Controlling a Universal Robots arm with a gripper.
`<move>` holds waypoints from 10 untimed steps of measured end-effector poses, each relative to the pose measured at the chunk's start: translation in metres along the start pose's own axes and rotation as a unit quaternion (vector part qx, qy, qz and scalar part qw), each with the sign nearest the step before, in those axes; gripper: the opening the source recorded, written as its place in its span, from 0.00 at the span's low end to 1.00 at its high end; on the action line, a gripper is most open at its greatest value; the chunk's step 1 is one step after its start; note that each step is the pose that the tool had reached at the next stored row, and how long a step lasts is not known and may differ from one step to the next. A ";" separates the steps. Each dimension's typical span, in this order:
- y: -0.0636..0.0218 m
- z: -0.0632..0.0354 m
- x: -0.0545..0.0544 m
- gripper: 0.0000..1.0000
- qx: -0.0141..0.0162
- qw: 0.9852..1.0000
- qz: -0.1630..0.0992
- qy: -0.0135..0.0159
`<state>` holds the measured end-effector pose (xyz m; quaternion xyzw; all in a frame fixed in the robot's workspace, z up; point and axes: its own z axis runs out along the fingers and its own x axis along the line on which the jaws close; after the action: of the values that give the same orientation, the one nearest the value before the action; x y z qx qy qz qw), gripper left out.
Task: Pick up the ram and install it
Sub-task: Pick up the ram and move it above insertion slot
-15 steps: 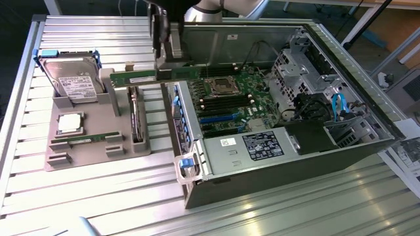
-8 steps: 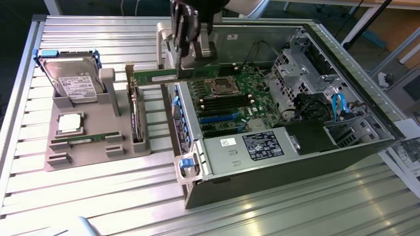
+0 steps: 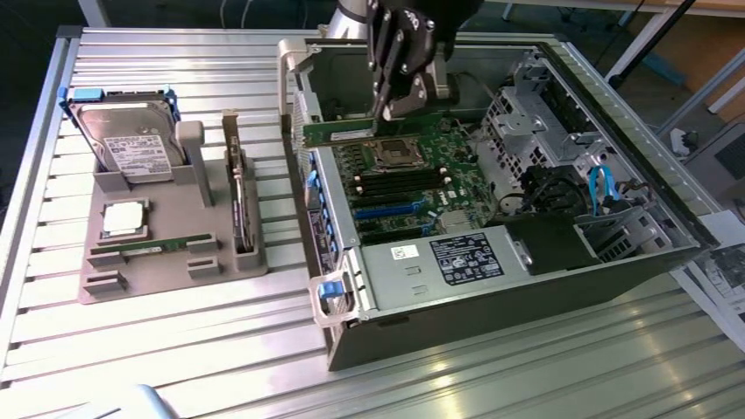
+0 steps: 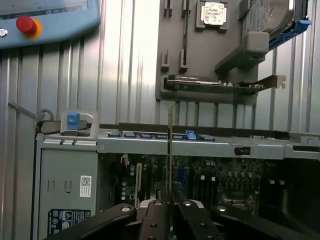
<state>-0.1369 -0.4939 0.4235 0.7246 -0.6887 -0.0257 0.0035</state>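
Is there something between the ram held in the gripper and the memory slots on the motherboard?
Nothing visible does. The gripper is shut on the ram, which hangs above the open case, with one end still out over the case's edge. The space down to the black memory slots looks free; the processor socket nearby lies flat.

This is looking like a robotics lab: a gripper [image 3: 393, 112] is holding a ram [image 3: 338, 133] over an open computer case [image 3: 524, 297] on a ribbed metal table [image 3: 174, 349], spare parts are sitting in a grey holder [image 3: 163, 281], and a control pendant [image 4: 55, 20] with 1 red stop button [image 4: 25, 25] is lying nearby.
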 end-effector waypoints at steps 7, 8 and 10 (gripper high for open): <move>-0.0386 -0.0011 0.002 0.14 0.000 1.000 0.000 0.000; -0.0431 -0.0012 0.002 0.14 0.000 1.000 0.000 0.000; -0.0518 -0.0015 0.003 0.14 0.000 1.000 0.000 0.000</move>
<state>-0.0850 -0.4939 0.4229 0.7245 -0.6888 -0.0256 0.0035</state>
